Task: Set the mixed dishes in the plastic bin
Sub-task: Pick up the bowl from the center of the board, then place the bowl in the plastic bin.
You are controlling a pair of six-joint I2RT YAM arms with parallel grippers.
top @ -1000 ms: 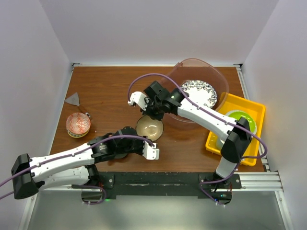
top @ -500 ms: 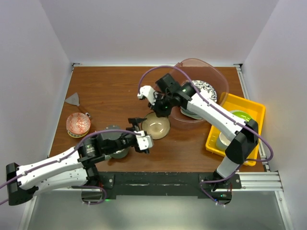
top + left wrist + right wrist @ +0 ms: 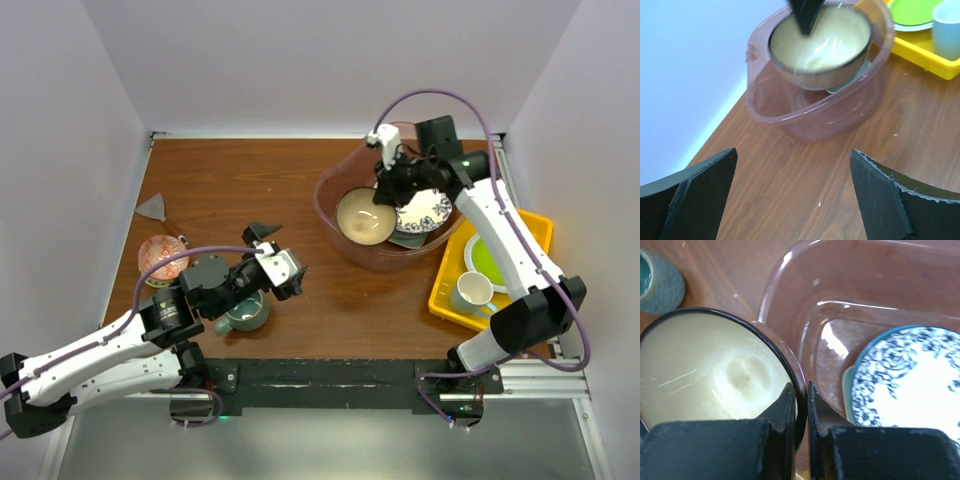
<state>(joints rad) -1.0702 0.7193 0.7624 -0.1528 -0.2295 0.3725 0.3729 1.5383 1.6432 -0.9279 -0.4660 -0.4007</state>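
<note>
A cream bowl with a dark rim [image 3: 362, 215] hangs tilted over the left half of the plastic bin [image 3: 328, 212]. My right gripper [image 3: 386, 192] is shut on the bowl's rim [image 3: 801, 400], one finger inside and one outside. In the bin lies a blue-patterned plate [image 3: 910, 375] on top of a mint dish [image 3: 847, 390]. My left gripper [image 3: 280, 255] stands open above bare table, its fingers [image 3: 700, 190] wide apart with nothing between them, facing the bin [image 3: 810, 120] and the bowl [image 3: 820, 45]. A grey-teal mug [image 3: 243, 312] stands beneath the left arm. A red patterned bowl [image 3: 163, 258] sits at the left.
A yellow tray [image 3: 520, 222] at the right holds a lime-green plate [image 3: 490, 258] and a white mug [image 3: 472, 292]. A grey scraper [image 3: 153, 208] lies at the far left. White walls close in the table on three sides.
The right gripper took the cream bowl from the left gripper and carried it right, over the bin. The left gripper opened wide and rose, uncovering the mug.
</note>
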